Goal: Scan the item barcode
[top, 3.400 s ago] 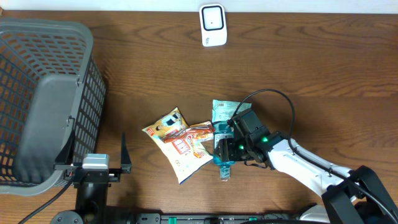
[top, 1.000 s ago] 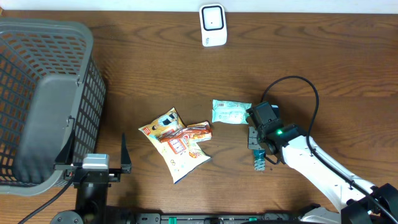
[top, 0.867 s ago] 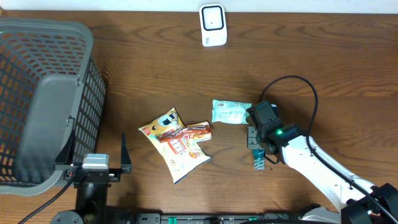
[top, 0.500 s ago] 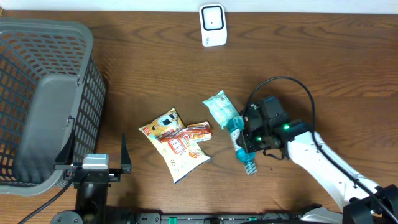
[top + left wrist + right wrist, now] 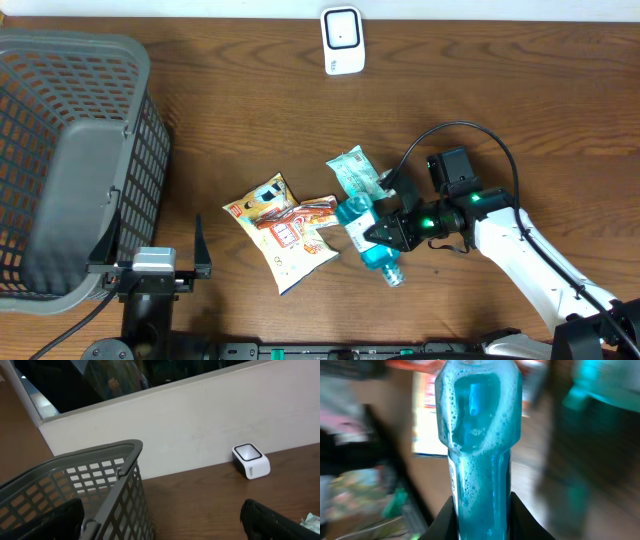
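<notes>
Glossy clear plastic bottle [image 5: 372, 255], wood-grain table [image 5: 250, 120]

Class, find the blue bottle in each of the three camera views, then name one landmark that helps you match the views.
Overhead: the blue bottle is lower centre, tilted, gripped in the right hand, beside the snack packets.
Left wrist: not in it.
Right wrist: it fills the centre, foamy inside, gripped at the bottom edge.
Shared landmark: the white scanner, top centre overhead, right of centre in the left wrist view.

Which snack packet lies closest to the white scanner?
The pale green packet; the yellow packet and red packet lie farther from the scanner.
</notes>
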Motion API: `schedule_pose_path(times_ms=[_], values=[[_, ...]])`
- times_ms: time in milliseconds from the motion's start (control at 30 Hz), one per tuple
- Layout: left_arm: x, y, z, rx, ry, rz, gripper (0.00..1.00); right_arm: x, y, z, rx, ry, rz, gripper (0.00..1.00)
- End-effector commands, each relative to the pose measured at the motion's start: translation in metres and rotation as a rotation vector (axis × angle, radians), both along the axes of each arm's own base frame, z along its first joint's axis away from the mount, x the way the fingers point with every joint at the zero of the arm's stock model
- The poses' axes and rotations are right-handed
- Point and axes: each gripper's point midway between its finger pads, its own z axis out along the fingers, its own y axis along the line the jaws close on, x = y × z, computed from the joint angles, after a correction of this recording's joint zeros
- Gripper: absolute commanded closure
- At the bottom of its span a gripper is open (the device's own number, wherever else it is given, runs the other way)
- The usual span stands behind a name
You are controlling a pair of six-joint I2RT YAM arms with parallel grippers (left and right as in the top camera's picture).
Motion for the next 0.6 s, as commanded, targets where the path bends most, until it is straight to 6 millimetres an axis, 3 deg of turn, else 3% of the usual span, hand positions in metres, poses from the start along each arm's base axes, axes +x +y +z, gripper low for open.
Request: schedule_pose_path(times_ms=[0,167,300,567], values=[[-0.002,-0.003,0.004,-0.017,-0.011,-0.018,0.0,-0.017,0.029,0.07,0.392,0.018,0.146,0.99],[-0.002,-0.003,0.003,-0.017,-0.01,-0.018,0.0,-0.034,0.033,0.119,0.67,0.052,0.267,0.99],[-0.002,-0.003,0.004,-0.017,-0.011,-0.018,0.0,-0.035,0.032,0.121,0.658,0.172,0.225,0.99],[-0.002,-0.003,0.003,-0.017,-0.01,-0.018,0.0,-0.034,0.032,0.12,0.646,0.218,0.206,0.99]])
